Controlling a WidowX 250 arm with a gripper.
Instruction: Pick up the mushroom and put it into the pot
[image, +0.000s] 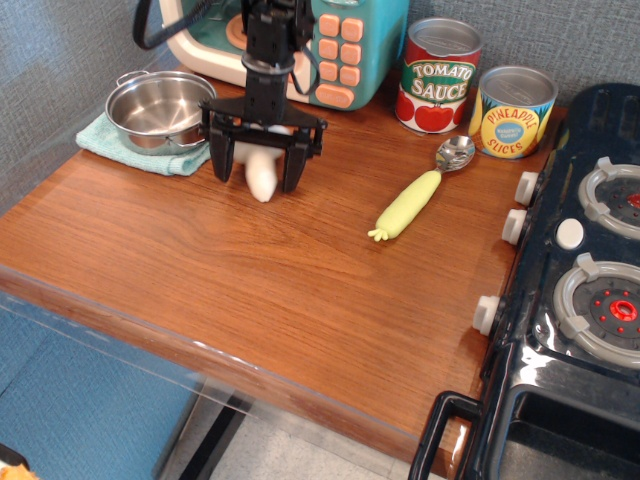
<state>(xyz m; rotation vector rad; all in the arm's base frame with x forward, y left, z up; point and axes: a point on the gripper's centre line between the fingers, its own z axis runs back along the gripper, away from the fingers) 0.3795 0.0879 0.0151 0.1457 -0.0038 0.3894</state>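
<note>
The mushroom lies on the wooden table with its white stem pointing toward me; its cap is mostly hidden behind the gripper. My black gripper is open and lowered over it, one finger on each side of the stem, not closed on it. The shiny steel pot sits empty on a teal cloth just left of and behind the gripper.
A yellow-handled spoon lies to the right. A tomato sauce can and a pineapple can stand at the back right. A teal toy appliance is behind the arm. A black toy stove fills the right side.
</note>
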